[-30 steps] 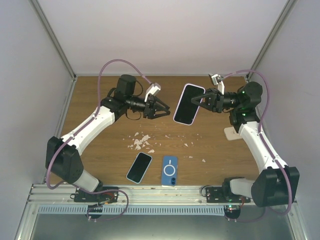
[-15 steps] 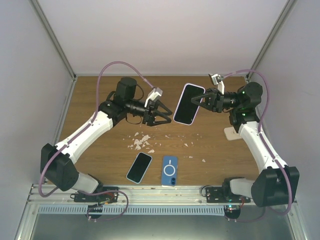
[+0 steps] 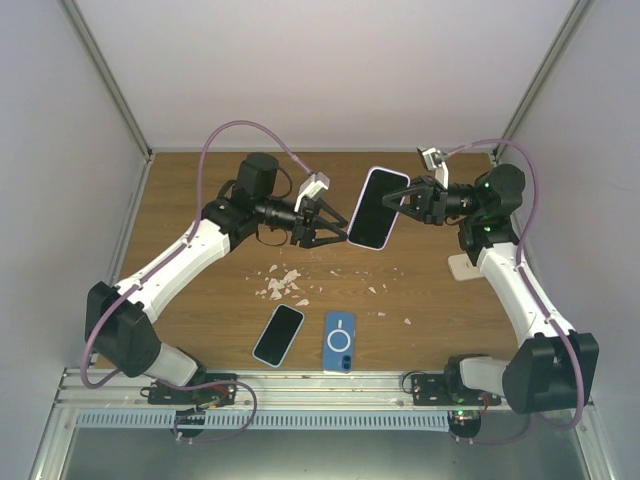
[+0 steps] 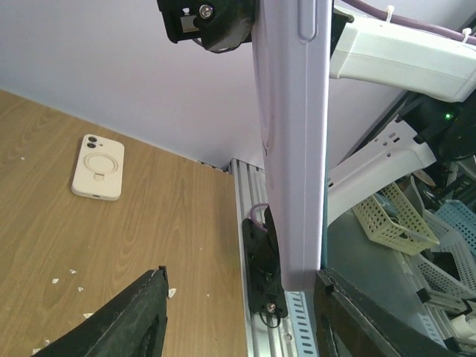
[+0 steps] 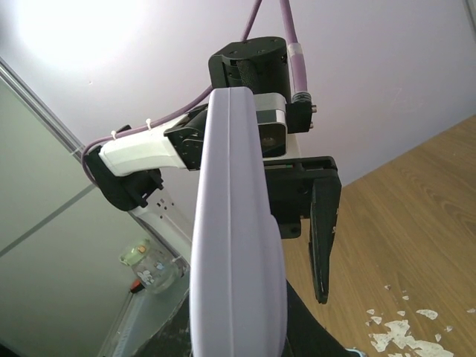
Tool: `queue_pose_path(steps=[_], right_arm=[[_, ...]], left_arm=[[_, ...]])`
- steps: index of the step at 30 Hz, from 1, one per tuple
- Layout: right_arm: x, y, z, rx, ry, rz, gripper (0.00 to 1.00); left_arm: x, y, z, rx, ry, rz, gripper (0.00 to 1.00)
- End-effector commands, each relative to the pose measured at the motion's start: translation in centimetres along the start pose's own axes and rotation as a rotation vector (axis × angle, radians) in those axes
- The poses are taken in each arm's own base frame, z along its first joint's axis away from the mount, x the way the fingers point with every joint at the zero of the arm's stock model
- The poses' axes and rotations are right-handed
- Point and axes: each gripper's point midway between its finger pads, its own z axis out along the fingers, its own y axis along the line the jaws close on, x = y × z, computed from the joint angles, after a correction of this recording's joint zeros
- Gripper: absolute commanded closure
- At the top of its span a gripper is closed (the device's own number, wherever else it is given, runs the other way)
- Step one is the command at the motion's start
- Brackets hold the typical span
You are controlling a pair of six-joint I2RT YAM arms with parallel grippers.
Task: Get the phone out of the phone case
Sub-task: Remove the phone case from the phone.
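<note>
From above, the right fingers (image 3: 415,192) are clenched on the flat phone in a pale lilac case (image 3: 378,208), which is held in the air over the brown wooden desk (image 3: 200,290). The left fingers (image 3: 328,215) are spread just beside the phone. In the left wrist view, the case's edge (image 4: 294,141) stands upright between the released fingers (image 4: 134,320). In the right wrist view, the case (image 5: 236,245) fills the middle.

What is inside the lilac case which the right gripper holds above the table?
A phone with a dark screen fills the lilac case, held by the right gripper. The case covers the phone's back and edges, so these cannot be seen.
</note>
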Motion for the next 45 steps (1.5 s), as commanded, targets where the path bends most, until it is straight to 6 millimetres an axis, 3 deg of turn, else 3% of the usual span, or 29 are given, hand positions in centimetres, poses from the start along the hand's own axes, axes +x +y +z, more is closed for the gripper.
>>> queue_pose_path(steps=[1, 9, 17, 30, 35, 42, 45], right_arm=[[-0.1, 1.3, 0.3, -0.021, 0.010, -0.054, 0.99], [0.1, 2.1, 0.3, -0.035, 0.026, -0.069, 1.00], [0.9, 3.0, 0.8, -0.070, 0.059, -0.071, 1.00], [1.8, 3.5, 2.1, -0.124, 0.072, -0.030, 0.99], [2.3, 2.8, 2.6, -0.136, 0.077, 0.005, 1.00], [3.0, 1.7, 2.9, -0.131, 0.072, 0.048, 1.00], [3.1, 1.5, 3.1, -0.132, 0.070, 0.062, 1.00]], left_arm=[[-0.9, 1.1, 0.3, -0.060, -0.014, 0.035, 0.48], [-0.1, 2.9, 0.2, -0.112, -0.008, -0.007, 0.53], [0.5, 6.1, -0.4, -0.231, -0.006, -0.050, 0.61], [0.7, 8.4, -0.5, -0.324, -0.001, -0.071, 0.66], [-0.3, 7.7, 0.0, -0.265, -0.016, -0.065, 0.67], [-4.3, 5.1, -0.9, -0.234, -0.126, 0.060, 0.67], [-5.0, 5.2, -0.9, -0.241, -0.138, 0.046, 0.70]])
